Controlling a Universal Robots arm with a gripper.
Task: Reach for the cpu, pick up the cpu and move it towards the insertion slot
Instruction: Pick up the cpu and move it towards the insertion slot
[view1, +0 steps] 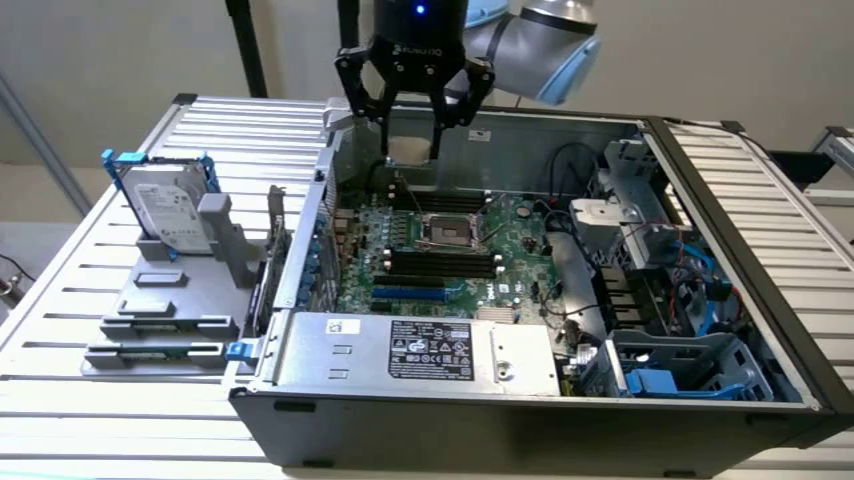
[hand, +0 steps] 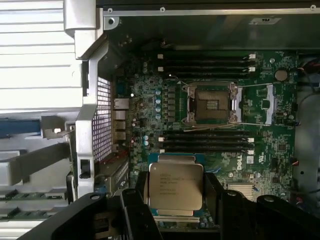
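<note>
Tool (view1: 410, 125) fingers are clamped on the cpu (hand: 176, 186), holding it by two opposite edges above the open computer case (view1: 534, 440), short of the insertion slot (hand: 211, 104) (its retention frame looks open). Good carrying here, in my judgement, means keeping the chip level, its edges square to the socket, and clear of the memory sticks (hand: 205, 141).

Claw (view1: 411, 128) gripping cpu (view1: 408, 150) above case (view1: 534, 420)

A plain pale wall (view1: 107, 50) stands behind a white slatted table (view1: 80, 280) under even light.
</note>
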